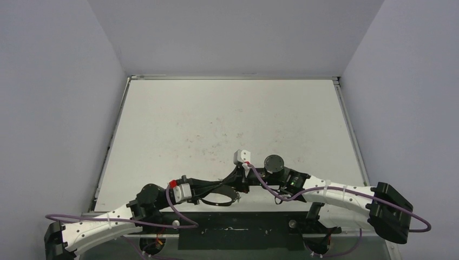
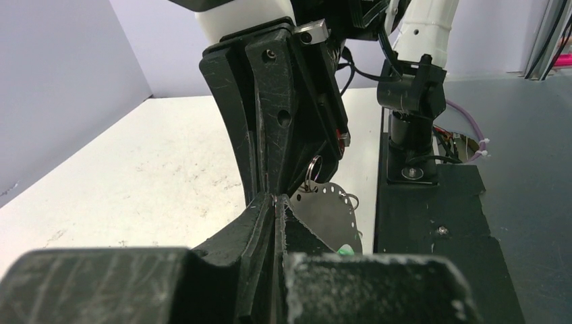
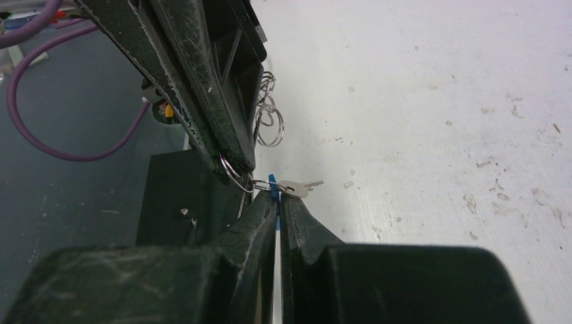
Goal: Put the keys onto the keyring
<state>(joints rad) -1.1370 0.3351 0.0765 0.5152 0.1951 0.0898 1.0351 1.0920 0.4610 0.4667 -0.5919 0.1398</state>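
My left gripper (image 2: 275, 200) is shut on the thin wire of the pale-grey keyring (image 2: 335, 191), which hangs just past its tips with small holes and split rings along its rim. A sliver of the green key tag (image 2: 346, 252) shows below the keyring; the rest is hidden by my gripper body. My right gripper (image 3: 277, 196) is shut on the blue key tag (image 3: 272, 181). Its silver key (image 3: 301, 187) points right, and its small split ring (image 3: 260, 183) touches the keyring wire (image 3: 231, 173). From above, the left gripper (image 1: 220, 183) and right gripper (image 1: 248, 174) meet tip to tip over the table's near edge.
Purple cables (image 3: 40, 128) loop beside the arms. The black mounting plate (image 2: 438, 229) and the right arm's base (image 2: 411, 101) sit close by at the near table edge. The white table (image 1: 227, 119) stretches away toward grey walls on three sides.
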